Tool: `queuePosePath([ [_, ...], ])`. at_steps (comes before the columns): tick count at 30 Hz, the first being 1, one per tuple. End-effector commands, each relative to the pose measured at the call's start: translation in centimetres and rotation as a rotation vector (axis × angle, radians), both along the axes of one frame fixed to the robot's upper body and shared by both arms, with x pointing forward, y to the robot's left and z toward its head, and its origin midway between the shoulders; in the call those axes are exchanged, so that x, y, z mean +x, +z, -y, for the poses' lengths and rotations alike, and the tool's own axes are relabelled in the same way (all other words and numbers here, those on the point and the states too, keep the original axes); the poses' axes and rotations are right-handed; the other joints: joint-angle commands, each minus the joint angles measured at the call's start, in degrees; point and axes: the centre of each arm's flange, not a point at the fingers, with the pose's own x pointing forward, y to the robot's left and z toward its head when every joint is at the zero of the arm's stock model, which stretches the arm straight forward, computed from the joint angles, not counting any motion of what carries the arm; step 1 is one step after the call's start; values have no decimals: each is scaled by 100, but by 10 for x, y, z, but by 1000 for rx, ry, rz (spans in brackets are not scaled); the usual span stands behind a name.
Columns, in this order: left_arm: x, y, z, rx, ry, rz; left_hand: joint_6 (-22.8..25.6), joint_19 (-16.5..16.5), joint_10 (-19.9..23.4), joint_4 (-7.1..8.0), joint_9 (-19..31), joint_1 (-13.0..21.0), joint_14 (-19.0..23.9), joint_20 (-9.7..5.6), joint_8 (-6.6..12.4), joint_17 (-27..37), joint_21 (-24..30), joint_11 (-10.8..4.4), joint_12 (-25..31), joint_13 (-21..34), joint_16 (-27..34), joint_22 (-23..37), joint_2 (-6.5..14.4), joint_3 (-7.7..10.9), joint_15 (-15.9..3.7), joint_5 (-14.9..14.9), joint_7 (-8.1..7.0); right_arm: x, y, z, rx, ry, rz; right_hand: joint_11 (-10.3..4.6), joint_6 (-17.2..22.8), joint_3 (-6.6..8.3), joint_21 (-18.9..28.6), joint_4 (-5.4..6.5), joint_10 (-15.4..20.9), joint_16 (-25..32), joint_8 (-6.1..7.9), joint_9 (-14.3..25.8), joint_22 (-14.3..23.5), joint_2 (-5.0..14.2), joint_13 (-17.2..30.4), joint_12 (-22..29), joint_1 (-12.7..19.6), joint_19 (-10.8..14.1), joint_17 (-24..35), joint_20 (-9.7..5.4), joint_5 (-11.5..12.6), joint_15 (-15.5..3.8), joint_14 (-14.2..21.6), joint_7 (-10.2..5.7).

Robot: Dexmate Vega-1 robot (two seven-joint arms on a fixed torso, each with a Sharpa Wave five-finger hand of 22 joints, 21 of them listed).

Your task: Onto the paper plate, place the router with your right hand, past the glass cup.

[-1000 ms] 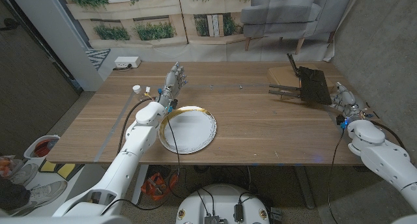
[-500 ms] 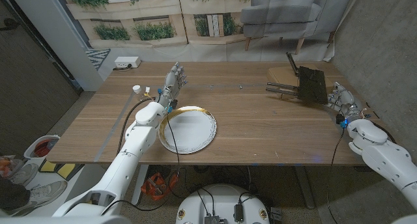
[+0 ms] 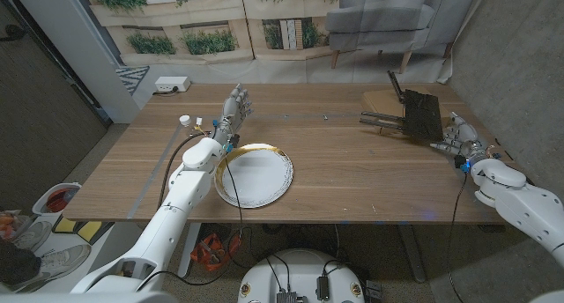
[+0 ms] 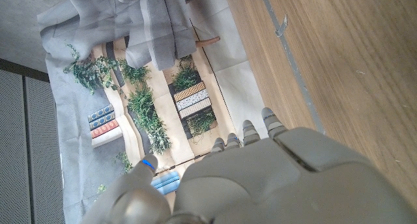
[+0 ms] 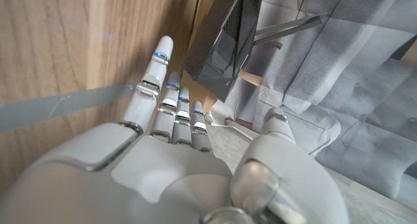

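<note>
At table's far right, router (image 3: 421, 115): probably rigid, light, slippery plastic; grasp body, not antennas. Right hand (image 3: 459, 138) fingers apart, empty.

A long wooden table (image 3: 352, 175) stands on a dark floor. Behind it hangs a printed backdrop (image 3: 176, 21) of planters and greenery (a grey sofa (image 3: 388, 17) belongs to the same print). A dark grey panel (image 3: 40, 100) closes the left side, a grey wall (image 3: 520, 56) the right.
</note>
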Motion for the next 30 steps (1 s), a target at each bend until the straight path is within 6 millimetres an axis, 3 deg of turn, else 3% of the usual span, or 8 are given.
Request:
queuePosePath([
  [1,-1,0,1,2,-1,2,-787,-471,-1283,15,24,0,-1215,26,20,30,-35,36,33,20,37,32,653,-12,41,15,18,3,0,-1,-1,36,-55,1,155,9,37,-12,212,91,-14,27,26,41,41,84,1,264,20,-40,58,-68,318,365],
  [9,-1,1,1,2,1,3,-792,-473,-1288,15,24,0,-1219,31,18,30,-38,27,31,20,36,32,652,-14,40,15,19,3,2,-2,-1,60,-58,3,269,41,59,-66,336,152,-14,33,29,71,51,121,89,496,42,-136,67,-179,573,371],
  [17,-2,1,2,5,-1,1,-793,-471,-1291,15,24,1,-1221,31,18,30,-40,30,31,20,36,32,654,-14,39,16,23,5,8,-5,-13,87,-58,3,337,58,48,-125,400,184,-11,36,32,55,57,140,178,554,64,-184,70,-232,684,373],
  [30,-4,-1,1,0,4,2,-804,-480,-1318,15,24,1,-1230,30,15,30,-47,55,22,20,33,32,658,-13,50,17,39,11,14,-10,-29,121,-99,-1,621,172,55,-311,677,303,19,55,40,52,64,222,629,842,148,-243,67,-326,1012,383],
])
